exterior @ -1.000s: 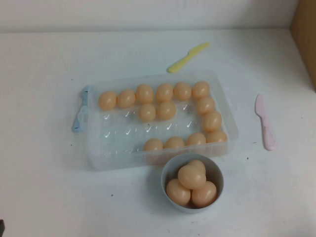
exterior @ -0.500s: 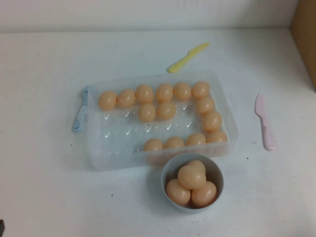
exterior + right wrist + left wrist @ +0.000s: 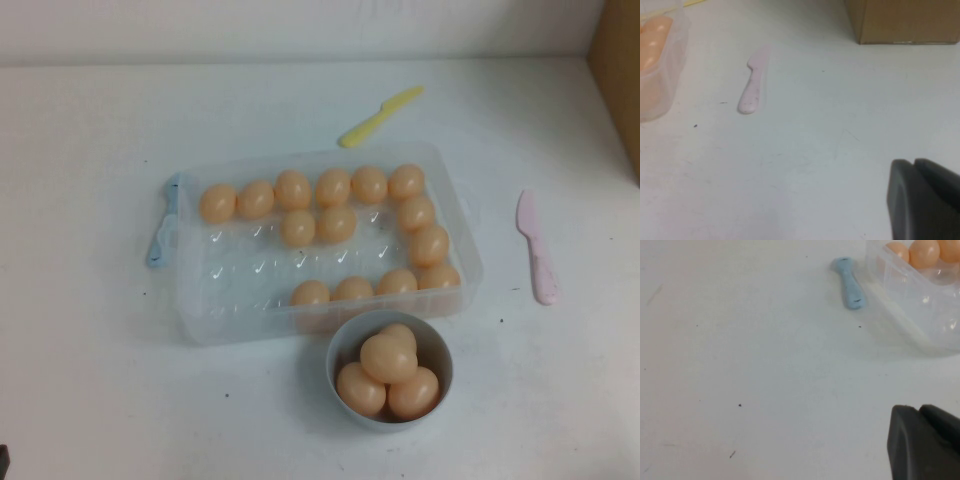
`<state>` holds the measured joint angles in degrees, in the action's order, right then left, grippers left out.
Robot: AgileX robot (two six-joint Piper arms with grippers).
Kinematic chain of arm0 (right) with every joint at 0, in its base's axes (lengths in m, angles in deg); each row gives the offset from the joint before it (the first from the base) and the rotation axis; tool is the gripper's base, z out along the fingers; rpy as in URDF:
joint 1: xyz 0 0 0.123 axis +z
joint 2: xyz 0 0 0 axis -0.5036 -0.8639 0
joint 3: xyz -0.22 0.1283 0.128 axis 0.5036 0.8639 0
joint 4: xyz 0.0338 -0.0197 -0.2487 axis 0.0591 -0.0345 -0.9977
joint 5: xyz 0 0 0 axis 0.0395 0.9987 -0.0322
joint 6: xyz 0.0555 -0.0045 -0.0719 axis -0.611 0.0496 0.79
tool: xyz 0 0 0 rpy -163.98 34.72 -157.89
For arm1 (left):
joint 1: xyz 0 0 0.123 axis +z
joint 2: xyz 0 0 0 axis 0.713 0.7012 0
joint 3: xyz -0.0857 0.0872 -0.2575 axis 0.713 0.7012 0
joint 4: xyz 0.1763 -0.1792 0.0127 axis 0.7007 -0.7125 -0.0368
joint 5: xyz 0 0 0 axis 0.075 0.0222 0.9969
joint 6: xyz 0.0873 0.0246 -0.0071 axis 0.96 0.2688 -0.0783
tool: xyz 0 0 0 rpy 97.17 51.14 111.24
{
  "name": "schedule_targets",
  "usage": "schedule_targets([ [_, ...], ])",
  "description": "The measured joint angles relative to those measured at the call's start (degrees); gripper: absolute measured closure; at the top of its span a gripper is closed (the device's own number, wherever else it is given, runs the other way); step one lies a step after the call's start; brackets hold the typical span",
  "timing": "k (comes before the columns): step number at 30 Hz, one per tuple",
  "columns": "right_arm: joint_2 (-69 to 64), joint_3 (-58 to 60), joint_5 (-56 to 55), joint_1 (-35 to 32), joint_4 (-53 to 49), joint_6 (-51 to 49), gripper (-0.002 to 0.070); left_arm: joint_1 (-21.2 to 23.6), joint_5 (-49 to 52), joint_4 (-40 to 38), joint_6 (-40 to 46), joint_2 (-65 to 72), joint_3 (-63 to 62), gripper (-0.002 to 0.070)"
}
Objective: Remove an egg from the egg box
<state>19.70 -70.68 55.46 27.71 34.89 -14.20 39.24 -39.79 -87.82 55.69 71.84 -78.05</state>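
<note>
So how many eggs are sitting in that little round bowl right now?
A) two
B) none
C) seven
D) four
D: four eggs are piled in the bowl, in front of the egg box. The left gripper and right gripper are away from both, over bare table.

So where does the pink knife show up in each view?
High view: the pink knife lies on the table, right of the egg box.
Left wrist view: not in it.
Right wrist view: pink knife, beside the egg box corner.
Shared landmark: the egg box.
Left gripper and right gripper sit low over bare table.
</note>
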Motion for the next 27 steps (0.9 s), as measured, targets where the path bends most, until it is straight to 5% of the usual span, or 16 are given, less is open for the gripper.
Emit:
schedule_targets([
  [7,0.0,0.0,-2.5,0.0,7.2,0.0,0.0694,0.0,0.0,0.0,0.0,0.0,0.0,0.0678],
  [15,0.0,0.0,-12.4,0.0,60.5,-0.1,0.0694,0.0,0.0,0.0,0.0,0.0,0.0,0.0678],
  [27,0.0,0.0,-16.3,0.0,72.8,11.2,0.0694,0.0,0.0,0.0,0.0,0.0,0.0,0.0678],
])
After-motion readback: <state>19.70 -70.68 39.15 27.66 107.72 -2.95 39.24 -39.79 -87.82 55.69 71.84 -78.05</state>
